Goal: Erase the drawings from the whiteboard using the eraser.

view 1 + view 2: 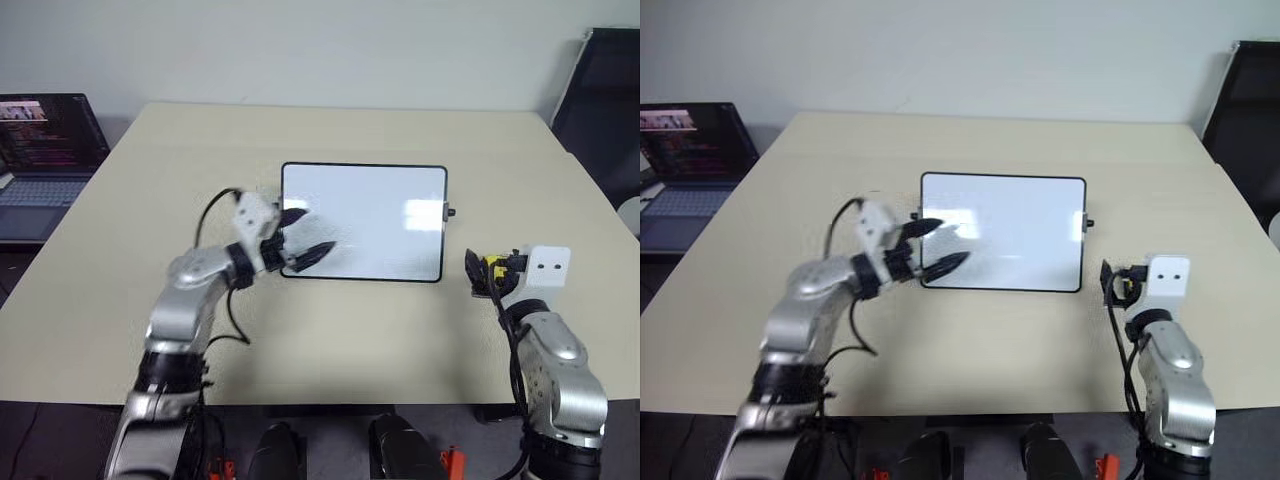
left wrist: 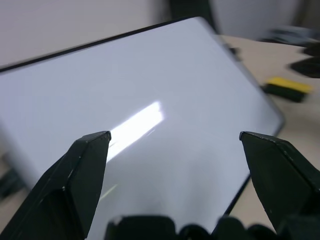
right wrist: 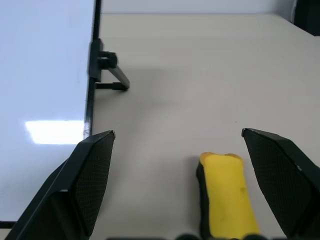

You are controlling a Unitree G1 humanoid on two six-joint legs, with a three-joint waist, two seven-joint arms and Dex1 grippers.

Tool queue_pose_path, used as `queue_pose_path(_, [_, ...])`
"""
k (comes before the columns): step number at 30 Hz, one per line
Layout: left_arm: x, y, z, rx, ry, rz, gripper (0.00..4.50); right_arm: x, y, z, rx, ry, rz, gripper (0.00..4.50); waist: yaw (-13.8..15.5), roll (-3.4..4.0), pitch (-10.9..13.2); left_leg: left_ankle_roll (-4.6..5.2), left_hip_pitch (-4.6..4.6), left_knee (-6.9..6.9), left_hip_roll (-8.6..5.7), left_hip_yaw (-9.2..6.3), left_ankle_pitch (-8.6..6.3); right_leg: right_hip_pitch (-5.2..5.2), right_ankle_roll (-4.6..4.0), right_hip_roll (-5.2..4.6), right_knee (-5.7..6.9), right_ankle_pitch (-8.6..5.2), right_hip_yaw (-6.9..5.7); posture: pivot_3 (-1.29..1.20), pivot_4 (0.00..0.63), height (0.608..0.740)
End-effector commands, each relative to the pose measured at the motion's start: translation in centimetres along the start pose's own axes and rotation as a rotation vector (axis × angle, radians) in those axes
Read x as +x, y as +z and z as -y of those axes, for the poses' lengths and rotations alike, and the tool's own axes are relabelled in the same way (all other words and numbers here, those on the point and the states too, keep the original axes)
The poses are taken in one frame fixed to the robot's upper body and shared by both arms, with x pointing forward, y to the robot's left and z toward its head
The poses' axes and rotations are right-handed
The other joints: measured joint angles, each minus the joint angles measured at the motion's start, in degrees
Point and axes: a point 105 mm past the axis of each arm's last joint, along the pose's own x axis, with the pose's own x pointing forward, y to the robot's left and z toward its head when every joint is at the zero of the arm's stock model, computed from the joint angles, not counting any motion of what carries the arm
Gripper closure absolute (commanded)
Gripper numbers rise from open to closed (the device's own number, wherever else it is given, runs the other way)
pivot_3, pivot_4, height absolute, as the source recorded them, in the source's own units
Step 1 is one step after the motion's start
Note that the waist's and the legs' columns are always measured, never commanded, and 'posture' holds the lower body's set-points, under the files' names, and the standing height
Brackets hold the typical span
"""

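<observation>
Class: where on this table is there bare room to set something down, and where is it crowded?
Free: the table beyond the whiteboard, and the near strip between the arms. Crowded: the board's left edge under the left gripper, and its right, where the eraser lies between the right gripper's open fingers.

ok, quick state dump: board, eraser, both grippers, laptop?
whiteboard: flat on the table, surface clean, no marks visible
eraser: lying on the table beside the board, yellow side up, not gripped
right gripper: open, fingers either side of the eraser
left gripper: open, empty, over the board's near left corner
laptop: lid open, screen on
</observation>
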Motion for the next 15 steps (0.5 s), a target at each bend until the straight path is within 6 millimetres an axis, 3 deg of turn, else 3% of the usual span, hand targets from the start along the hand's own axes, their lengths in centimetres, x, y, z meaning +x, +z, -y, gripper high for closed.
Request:
queue_pose_path(1, [-3.3, 1.8, -3.6, -0.004, 0.331, 0.086, 0.00, -0.7, 1.0, 0.9, 0.036, -0.003, 0.087, 0.04, 0.31, -0.08, -0.03, 0.00, 0.00, 0.03, 0.00, -0.03, 0.01, 0.04, -0.09, 0.00, 0.00, -0.03, -0.02, 0.00, 0.150, 0.740])
queue_pose_path(6, [-6.6, 0.3, -5.7, 0.053, 0.586, 0.049, 0.00, -1.2, -0.6, 2.4, 0.011, 0.012, 0.076, 0.04, 0.63, -0.17, -0.08, -0.01, 0.13, 0.26, -0.11, 0.03, 0.00, 0.28, -0.29, -0.14, -0.08, -0.13, 0.00, 0.00, 0.150, 0.740])
queue_pose_path(11, [-6.2, -0.4, -4.4, 0.061, 0.606, 0.030, 0.00, -1.2, -1.4, 5.0, 0.012, -0.015, 0.066, 0.04, 0.60, -0.18, -0.09, -0.01, 0.12, 0.32, -0.12, 0.06, 0.00, 0.28, -0.32, -0.16, -0.09, -0.09, 0.03, 0.00, 0.150, 0.740])
queue_pose_path(15, [-5.5, 0.0, -3.9, 0.086, 0.596, 0.040, 0.00, -1.4, -0.9, 6.9, -0.009, -0.046, 0.077, 0.04, 0.57, -0.18, -0.09, -0.01, 0.11, 0.30, -0.12, 0.06, 0.00, 0.27, -0.31, -0.14, -0.09, -0.09, 0.03, 0.00, 0.150, 0.740])
